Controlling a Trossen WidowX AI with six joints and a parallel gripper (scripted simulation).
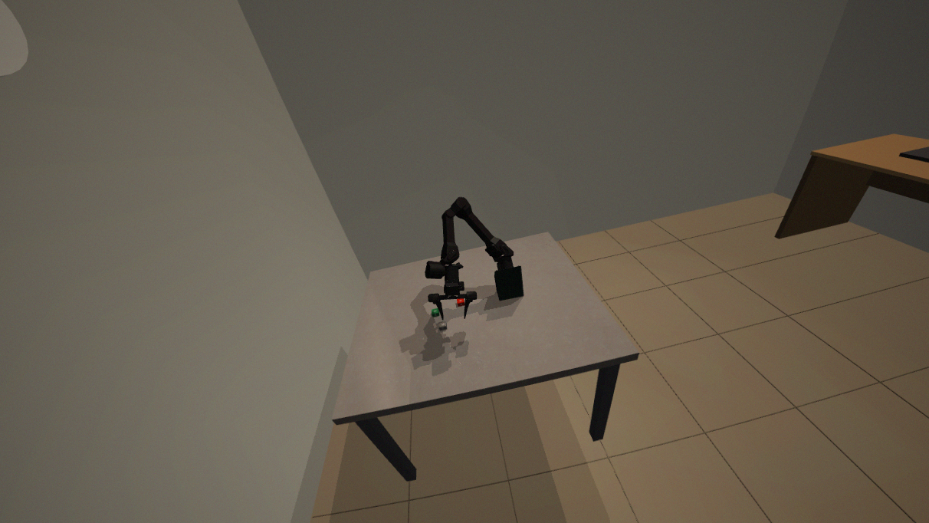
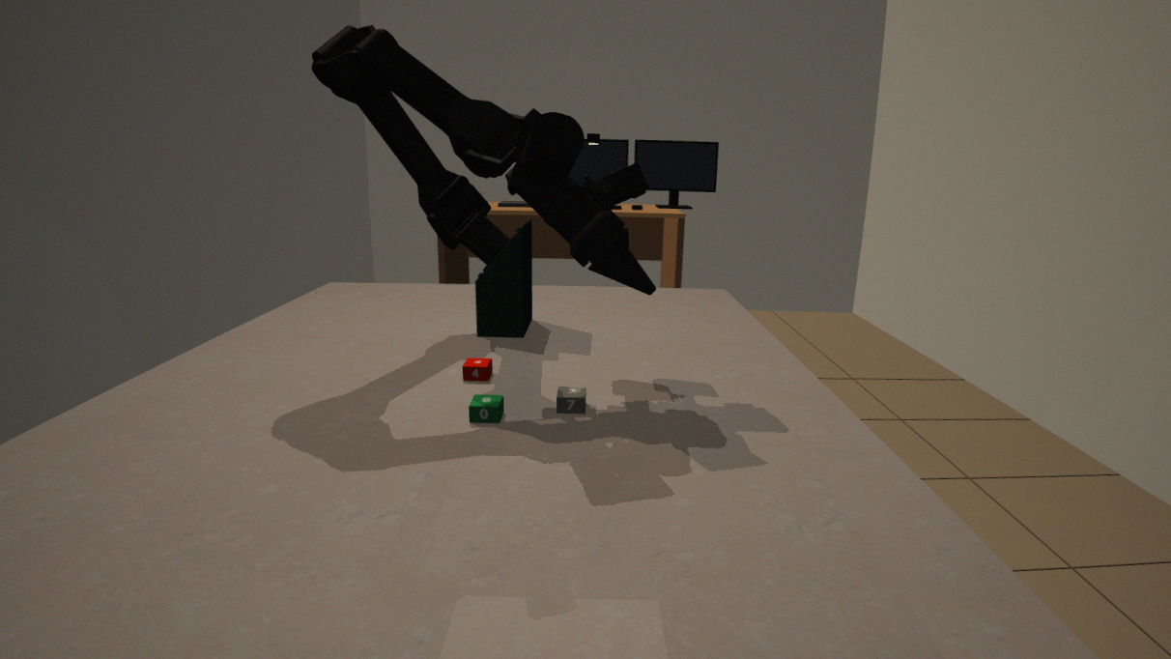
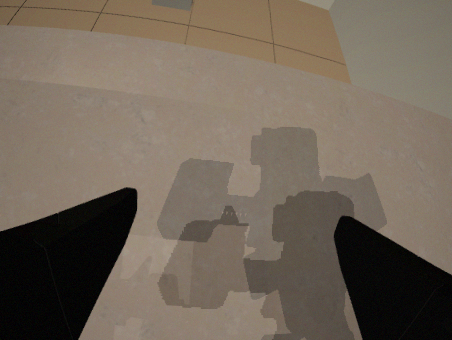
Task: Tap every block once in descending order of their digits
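A grey block (image 1: 443, 325) (image 2: 570, 401) shows a 7 and is the rightmost of three blocks in the exterior view. A red block (image 1: 460, 301) (image 2: 477, 370) shows a 4 and lies nearest the arm's base. A green block (image 1: 434, 313) (image 2: 486, 409) shows a 0 and lies in front of the red one in the exterior view. My gripper (image 1: 454, 317) (image 2: 653, 291) (image 3: 239, 214) is open and empty. It hangs well above the table, tilted downward. No block shows in the wrist view.
The arm's dark base mount (image 1: 509, 283) (image 2: 502, 299) stands on the table (image 1: 552, 338) (image 2: 328, 557) (image 3: 65, 130) behind the blocks in the exterior view. The arm's shadow falls around the grey and green blocks. A wall runs along one side of the table. A desk with monitors stands farther off.
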